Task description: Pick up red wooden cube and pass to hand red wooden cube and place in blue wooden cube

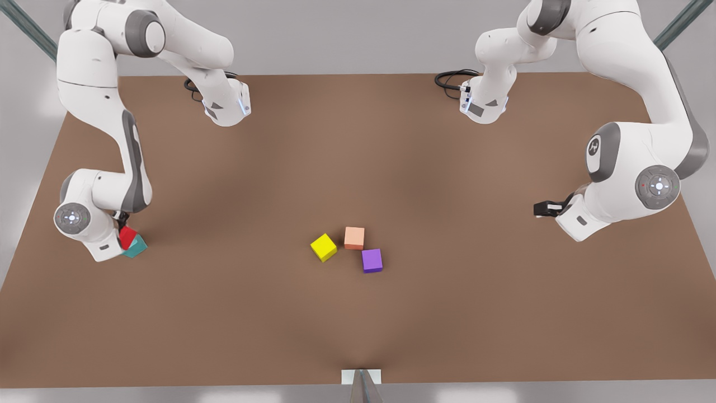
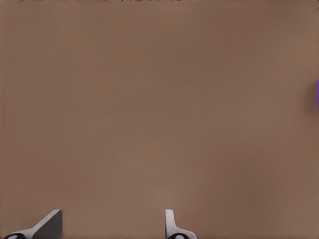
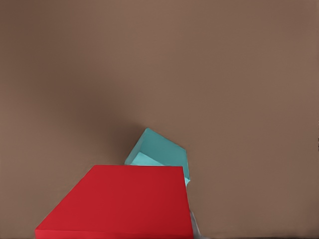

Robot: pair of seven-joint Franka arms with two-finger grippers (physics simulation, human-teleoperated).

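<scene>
1. Found the red cube [image 1: 128, 237] at the lower left of the front view, tilted on one edge, directly over the teal cube [image 1: 136, 247] and touching or almost touching its top.
2. Located the right claw [image 1: 124, 230] under the wrist of the arm on the front view's left. Judged it clamped on the red cube, since the cube hung tilted off the table [image 1: 358, 140] right at the claw. Could barely see the fingers themselves.
3. In the right wrist view, saw the red cube [image 3: 119, 201] close to the lens, with the teal cube [image 3: 162, 154] partly covered behind it. Took this overlap as lining up for the drop onto the teal cube.
4. Judged the stage as final placement: cube over target, not yet let go. Risk noted: with the tilt, could slide off the teal top on release.
5. Located the left claw [image 1: 541, 209] at the right of the front view, high over bare table, well apart from all cubes. Fingers apart in the left wrist view [image 2: 112, 224], nothing between them. Arm waiting.
6. Logged the yellow cube [image 1: 324, 247], salmon cube [image 1: 354, 238] and purple cube [image 1: 372, 260] clustered near the frame centre, apart from both claws. Caught a purple sliver [image 2: 317, 93] at the edge of the left wrist view.
</scene>
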